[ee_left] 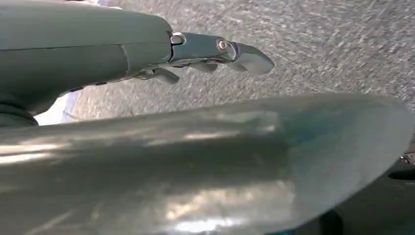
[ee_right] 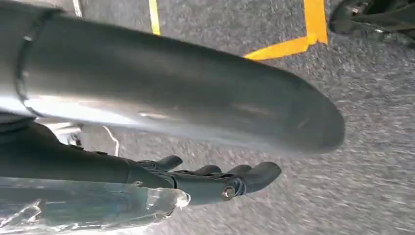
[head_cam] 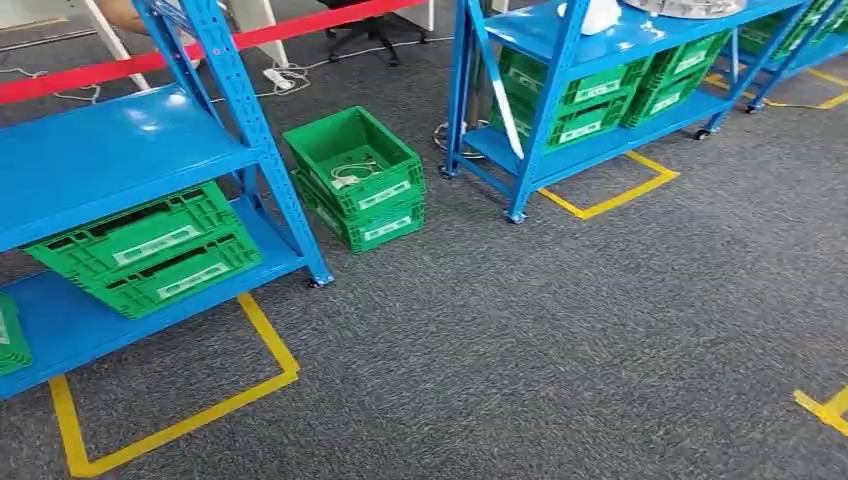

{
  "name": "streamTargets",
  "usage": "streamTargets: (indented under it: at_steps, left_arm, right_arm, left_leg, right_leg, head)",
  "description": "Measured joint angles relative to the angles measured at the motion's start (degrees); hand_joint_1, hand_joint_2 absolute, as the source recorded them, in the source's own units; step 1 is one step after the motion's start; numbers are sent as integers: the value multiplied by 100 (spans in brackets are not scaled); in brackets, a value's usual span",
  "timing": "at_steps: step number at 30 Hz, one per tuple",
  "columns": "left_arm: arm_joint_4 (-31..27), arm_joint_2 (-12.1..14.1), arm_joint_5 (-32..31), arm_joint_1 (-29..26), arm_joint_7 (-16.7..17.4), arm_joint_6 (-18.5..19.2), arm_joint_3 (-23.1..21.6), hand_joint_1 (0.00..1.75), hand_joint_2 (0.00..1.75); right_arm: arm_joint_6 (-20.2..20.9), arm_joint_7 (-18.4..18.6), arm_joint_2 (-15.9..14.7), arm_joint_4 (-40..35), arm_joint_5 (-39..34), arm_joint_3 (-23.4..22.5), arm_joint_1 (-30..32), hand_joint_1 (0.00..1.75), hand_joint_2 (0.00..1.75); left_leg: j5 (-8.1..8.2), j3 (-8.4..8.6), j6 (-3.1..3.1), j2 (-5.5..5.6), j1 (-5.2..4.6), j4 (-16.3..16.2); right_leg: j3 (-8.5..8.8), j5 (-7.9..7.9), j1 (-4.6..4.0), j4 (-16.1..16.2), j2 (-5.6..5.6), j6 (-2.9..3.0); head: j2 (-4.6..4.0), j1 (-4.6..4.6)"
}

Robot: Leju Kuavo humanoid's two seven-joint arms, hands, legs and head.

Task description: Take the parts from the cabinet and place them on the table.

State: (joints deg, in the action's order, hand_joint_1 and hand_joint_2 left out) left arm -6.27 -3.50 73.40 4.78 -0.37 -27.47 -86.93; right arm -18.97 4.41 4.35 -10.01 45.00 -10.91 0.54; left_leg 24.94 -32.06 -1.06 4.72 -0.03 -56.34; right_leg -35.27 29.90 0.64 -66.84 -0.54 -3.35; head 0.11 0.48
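Note:
My left hand (ee_left: 195, 54) hangs over grey carpet with its fingers stretched out and nothing in them; the broad silvery thumb (ee_left: 205, 166) lies apart from them. My right hand (ee_right: 205, 178) also hangs over the carpet, its dark fingers nearly straight, its thick thumb (ee_right: 186, 93) well away, and it holds nothing. A clear glossy thing (ee_right: 88, 205) shows in front of those fingers; what it is I cannot tell. In the head view a blue cabinet (head_cam: 100, 150) stands at the left and a second blue cabinet (head_cam: 575, 40) at the back, with a silver part (head_cam: 690, 6) on its top shelf.
Green crates (head_cam: 150, 250) sit on the left cabinet's lower shelf, more green crates (head_cam: 600, 95) in the back one. Two stacked green crates (head_cam: 358, 180) stand on the floor between them, the top one holding small white items. Yellow floor tape (head_cam: 270, 345) marks the carpet, and red barrier tape (head_cam: 90, 72) is strung above the floor at the back.

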Motion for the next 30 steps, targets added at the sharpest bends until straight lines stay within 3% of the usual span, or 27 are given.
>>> streamTargets:
  at_steps: [1,2,6,7,8,9,11,12,13,14,15,16,17,18,21,22,23,24,25,26,27,28,29,30]
  left_arm:
    - [0,-2,0,6,0,0,-2,0,0]
    - [0,4,0,17,0,-2,-2,0,0]
    - [0,13,0,-10,0,-11,-7,0,0]
    - [0,35,0,-10,0,-13,-9,0,0]
    - [0,22,-2,-8,0,-13,-11,0,0]
    - [0,24,-2,7,0,-13,-11,0,0]
    - [0,24,-2,26,0,-13,-11,0,0]
    - [0,22,-2,21,0,-11,-11,0,0]
    - [0,22,0,11,0,-11,-11,0,0]
    - [0,24,0,4,0,-11,-11,0,0]
    - [0,31,0,4,0,-11,-11,0,0]
    - [0,35,0,10,0,-11,-11,0,0]
    - [0,33,0,18,0,-11,-11,0,0]
    - [0,33,2,48,0,-11,-11,0,0]
    - [0,39,24,19,0,-11,-11,0,0]
    - [0,39,35,19,0,-11,-11,0,0]
    - [0,39,42,11,4,-11,-11,0,0]
    - [0,44,44,22,7,-13,-11,0,0]
    - [0,37,44,35,7,-11,-11,0,0]
    - [0,33,44,40,7,-11,-11,0,0]
    - [0,33,44,36,7,-11,-11,0,0]
    - [0,37,46,29,7,-11,-11,0,0]
    - [0,39,50,21,9,-11,-11,0,0]
    - [0,39,50,18,9,-11,-11,0,0]
  right_arm:
    - [0,-7,0,0,4,0,-3,0,0]
    - [2,-11,0,2,7,0,1,0,0]
    - [13,-26,0,2,26,0,-34,0,0]
    - [11,-31,0,2,33,0,-32,0,0]
    - [9,-35,-4,2,37,-2,-33,0,0]
    - [9,-37,-4,2,41,-2,-29,0,0]
    - [11,-37,-4,2,41,0,-5,0,0]
    - [11,-37,-4,2,44,0,-2,0,0]
    - [11,-37,-4,2,44,0,-5,0,0]
    - [11,-39,-4,2,44,0,-14,0,0]
    - [11,-41,-4,2,44,0,-24,0,0]
    - [11,-46,-2,2,44,0,-29,0,0]
    - [11,-46,-2,2,44,0,-30,0,0]
    - [11,-46,-2,2,44,0,-23,0,0]
    - [11,-48,-2,0,41,0,-50,0,0]
    - [13,-50,-2,-2,41,0,-57,0,0]
    - [13,-57,-2,-4,41,0,-59,0,0]
    - [11,-57,-2,-2,41,0,-43,0,0]
    - [15,-57,-2,-2,39,0,-42,0,0]
    - [15,-57,-2,-2,39,0,-40,0,0]
    - [15,-57,-2,0,39,0,-30,0,0]
    - [15,-57,-2,0,35,0,-19,0,0]
    - [15,-59,-2,0,35,-2,-15,0,0]
    - [13,-63,-2,-2,35,-2,-19,0,0]
  left_leg:
    - [6,7,31,75,11,-8]
    - [18,-20,87,144,-18,-42]
    - [-54,-107,237,375,32,-11]
    - [-16,-114,249,242,27,-52]
    - [119,-194,277,-112,-11,-222]
    - [348,-389,308,-288,-7,-606]
    - [762,-876,335,-387,4,-1589]
    - [796,-1001,340,-393,8,-1824]
    - [699,-981,341,-397,10,-1793]
    - [501,-857,333,-405,10,-1540]
    - [227,-595,314,-452,5,-1048]
    - [5,-299,287,-625,-7,-517]
    - [-54,-88,262,-980,-36,-154]
    - [4,-63,231,-999,-70,-46]
    - [14,-100,155,-772,-76,-41]
    - [-24,-62,102,-697,-37,3]
    - [-38,-59,80,-642,-10,10]
    - [-47,-64,34,-579,-1,9]
    - [-50,-70,2,-498,0,9]
    - [-45,-74,-5,-418,-1,7]
    - [-45,-70,-5,-331,-2,4]
    - [-45,-64,-4,-247,-1,2]
    - [-44,-56,-1,-152,3,-1]
    - [-41,-45,8,-67,12,-5]
  right_leg:
    - [228,-235,26,499,-145,-9]
    - [337,-157,64,747,-469,-15]
    - [375,-198,32,771,-256,160]
    - [389,-220,58,800,-165,201]
    - [395,-219,51,810,-115,244]
    - [390,-217,38,811,-43,263]
    - [389,-198,22,810,155,290]
    - [389,-192,19,810,236,296]
    - [397,-188,18,810,307,295]
    - [405,-181,17,810,373,293]
    - [426,-168,17,810,441,282]
    - [453,-153,16,810,503,263]
    - [477,-138,-6,812,545,239]
    - [459,-91,-56,788,603,201]
    - [578,-70,-62,868,804,138]
    - [589,-35,-55,861,828,95]
    - [542,42,-38,750,507,48]
    - [385,242,-27,410,235,34]
    - [150,484,-23,-89,121,23]
    - [-105,689,-21,-598,78,12]
    - [-290,768,-21,-928,67,6]
    - [-369,703,-20,-996,66,6]
    - [-317,497,-11,-790,64,9]
    - [-147,208,7,-361,46,6]
  head:
    - [0,9]
    - [0,7]
    - [0,-4]
    - [0,-2]
    - [0,-59]
    - [0,-72]
    - [0,-72]
    - [0,-72]
    - [0,-74]
    - [0,-74]
    - [0,-76]
    - [0,-74]
    - [0,-81]
    - [0,-86]
    - [0,-61]
    - [0,-81]
    - [0,-31]
    - [0,-15]
    - [0,-9]
    - [0,0]
    - [0,-2]
    - [0,-2]
    - [0,2]
    - [0,-2]
